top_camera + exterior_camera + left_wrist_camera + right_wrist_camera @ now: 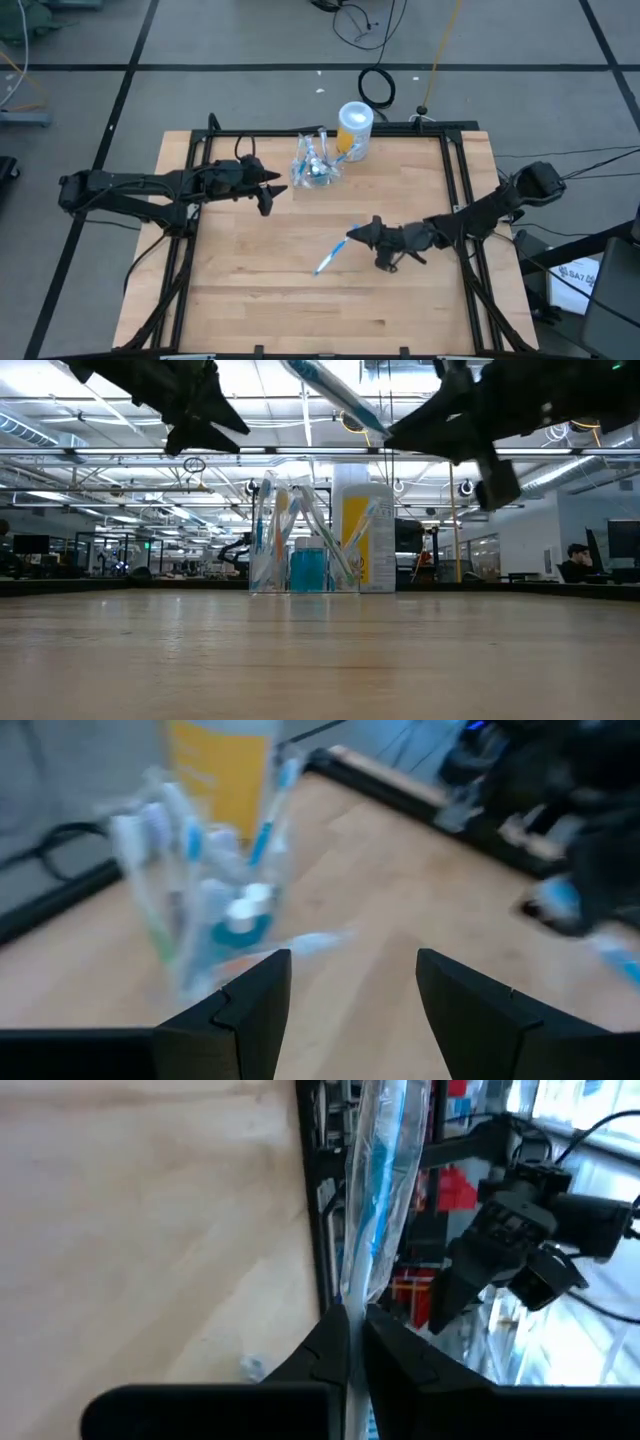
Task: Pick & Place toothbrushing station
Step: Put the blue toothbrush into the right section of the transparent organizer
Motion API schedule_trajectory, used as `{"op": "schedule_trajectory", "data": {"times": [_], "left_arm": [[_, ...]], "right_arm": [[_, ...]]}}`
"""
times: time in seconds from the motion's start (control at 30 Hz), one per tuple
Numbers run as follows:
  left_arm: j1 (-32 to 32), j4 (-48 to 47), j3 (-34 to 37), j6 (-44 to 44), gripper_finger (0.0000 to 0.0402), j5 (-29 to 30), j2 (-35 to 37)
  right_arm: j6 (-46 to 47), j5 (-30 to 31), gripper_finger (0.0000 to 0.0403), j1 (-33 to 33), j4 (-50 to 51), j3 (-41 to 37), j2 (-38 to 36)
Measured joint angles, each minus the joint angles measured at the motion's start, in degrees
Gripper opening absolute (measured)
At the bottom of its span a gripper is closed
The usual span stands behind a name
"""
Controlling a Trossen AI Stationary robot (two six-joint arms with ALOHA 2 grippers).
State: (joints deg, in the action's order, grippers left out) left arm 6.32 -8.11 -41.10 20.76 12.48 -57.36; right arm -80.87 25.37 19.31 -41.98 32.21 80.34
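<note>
Small see-through colourless plastic cup (313, 166) upright near far edge of light wooden table (250, 290), slightly left of centre; holds several toothbrushes leaning outward plus a small blue-and-white tube-like item, exact count unclear. Tall yellow container with white-blue lid (354, 130) just beside cup, on its far right, upright; contents not visible. Right hand (354, 237) above table centre-right, off the surface, fingers pressed together, pinching a blue-and-white toothbrush in clear wrapping (330, 255); brush angled down-left in overhead view, raised clear of table in low view (335, 393). Left hand (272, 193) hovering just left of cup, fingers spread, holding nothing, apart from cup. Black frame rails (196, 215) along left, right and far table sides. Bare wood across whole near half and between the two hands. Black cable coil (377, 87) on floor beyond far edge.
</note>
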Motion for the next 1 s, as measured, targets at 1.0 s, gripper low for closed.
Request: {"op": "schedule_trajectory", "data": {"times": [1.0], "left_arm": [[-6.48, 42.16, -0.04, 25.03, 0.0223, -20.45, -28.07]], "right_arm": [[-6.2, -15.0, 0.0012, -10.62, -5.74, 0.0, -0.04]]}}
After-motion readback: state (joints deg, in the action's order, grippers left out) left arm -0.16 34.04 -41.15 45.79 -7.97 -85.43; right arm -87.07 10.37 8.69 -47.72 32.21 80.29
